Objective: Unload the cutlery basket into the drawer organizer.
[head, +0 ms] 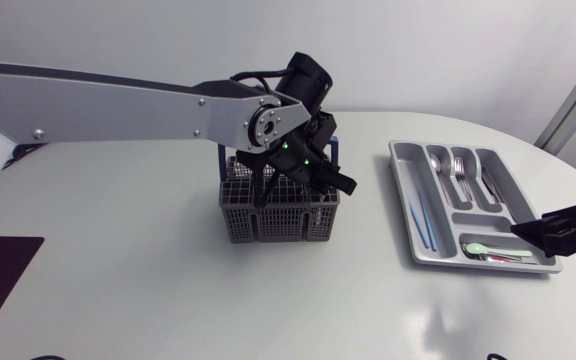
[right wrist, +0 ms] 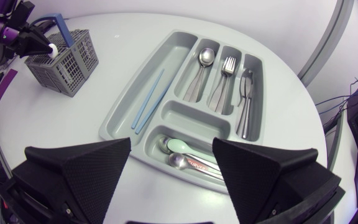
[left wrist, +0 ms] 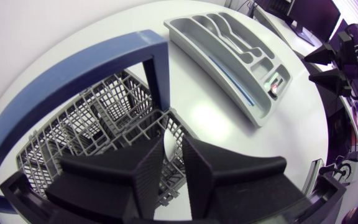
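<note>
Fingers of the left arm point(left wrist: 145, 171) are held right over the grey plastic grid basket with the blue handle point(head: 268, 222), which stands on the white tabletop point(head: 148, 260). They are almost closed, and a small white piece of cutlery point(left wrist: 168, 148) looks to be pinched between them from both sides; what kind of piece it is cannot be told. The piece is seen standing up in the basket, so its long side runs up and down. A straight lift is judged to be needed. The grey plastic drawer organizer point(head: 404, 200) lies well apart, off to the right. The right arm's fingers point(right wrist: 86, 168) are spread wide over its near end, and nothing is held in them. The left arm is much the nearer to the basket.
</note>
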